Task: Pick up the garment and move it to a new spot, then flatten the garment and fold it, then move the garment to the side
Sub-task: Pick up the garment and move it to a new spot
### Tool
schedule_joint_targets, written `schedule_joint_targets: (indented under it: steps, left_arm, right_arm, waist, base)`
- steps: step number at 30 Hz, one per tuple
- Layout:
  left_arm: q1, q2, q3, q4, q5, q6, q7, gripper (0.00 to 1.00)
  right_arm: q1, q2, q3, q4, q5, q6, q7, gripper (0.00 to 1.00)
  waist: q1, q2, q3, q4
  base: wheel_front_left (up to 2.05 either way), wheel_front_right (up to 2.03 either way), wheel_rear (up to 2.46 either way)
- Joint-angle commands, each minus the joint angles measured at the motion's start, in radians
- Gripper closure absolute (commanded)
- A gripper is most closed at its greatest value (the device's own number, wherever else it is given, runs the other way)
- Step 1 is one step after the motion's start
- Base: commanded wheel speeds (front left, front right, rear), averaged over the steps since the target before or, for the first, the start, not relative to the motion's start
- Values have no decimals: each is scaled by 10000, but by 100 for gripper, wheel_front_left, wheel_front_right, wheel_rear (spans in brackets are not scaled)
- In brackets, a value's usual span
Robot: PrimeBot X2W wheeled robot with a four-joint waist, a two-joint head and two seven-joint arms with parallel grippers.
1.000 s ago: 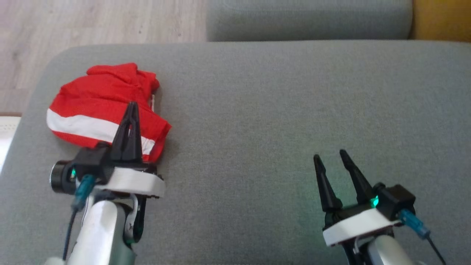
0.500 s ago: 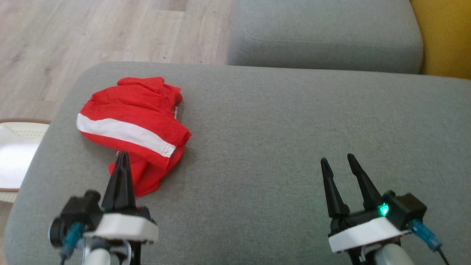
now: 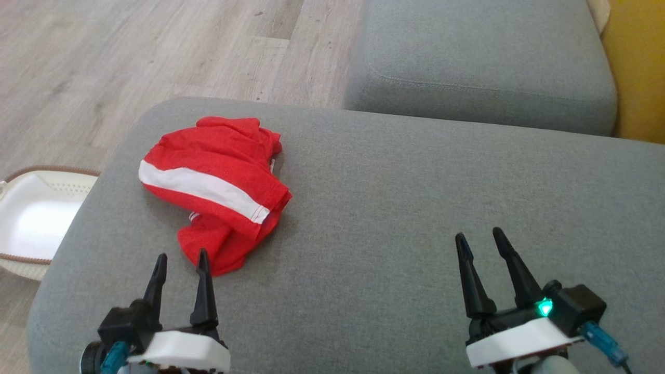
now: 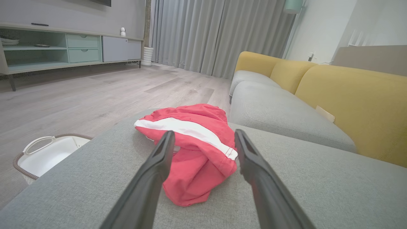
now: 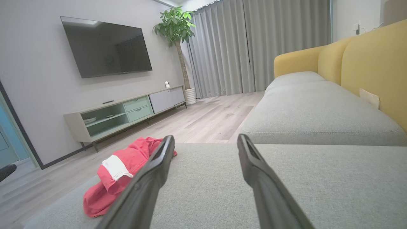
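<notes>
The garment [image 3: 215, 189] is a red cloth with a white stripe, lying crumpled on the left part of the grey sofa seat [image 3: 395, 208]. It appears in the left wrist view as the garment [image 4: 194, 152] straight beyond the fingers, and in the right wrist view as the garment [image 5: 117, 175] at the left. My left gripper [image 3: 181, 259] stands open just in front of the cloth's near edge, apart from it, with nothing between its fingers. My right gripper [image 3: 480, 239] is open over bare cushion at the lower right.
A white basket [image 3: 31, 223] with a brown rim stands on the wooden floor, left of the seat's edge. A second grey cushion [image 3: 483, 67] lies beyond, with a yellow backrest [image 4: 349, 101] along the right. A TV cabinet [image 5: 127, 114] stands far across the room.
My left gripper has drawn back toward me and opened. The head camera has tilted, so the whole picture has shifted down and right. The right gripper has stayed open.
</notes>
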Motion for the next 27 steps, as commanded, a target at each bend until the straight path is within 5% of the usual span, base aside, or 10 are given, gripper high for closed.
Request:
schedule_joint_targets:
  steps: [1, 18, 27]
  left_arm:
    - [-405, -28, 267, -291, 14, 31, -53, 0]
    - [-556, -29, 235, -78, 127, -26, -53, 0]
    - [-1704, 252, -505, 1997, 1398, -159, -36, 0]
  right_arm:
    - [-199, -50, 198, -375, 54, -7, -111, 0]
    - [-275, -50, 237, -327, 47, -7, -111, 0]
    - [-453, -50, 345, -199, -167, -7, -111, 0]
  waist:
    - [0, 0, 9, 26]
    - [0, 0, 265, -100]
    - [0, 0, 1035, -290]
  base:
    - [0, 0, 0]
    - [0, 0, 0]
    - [0, 0, 0]
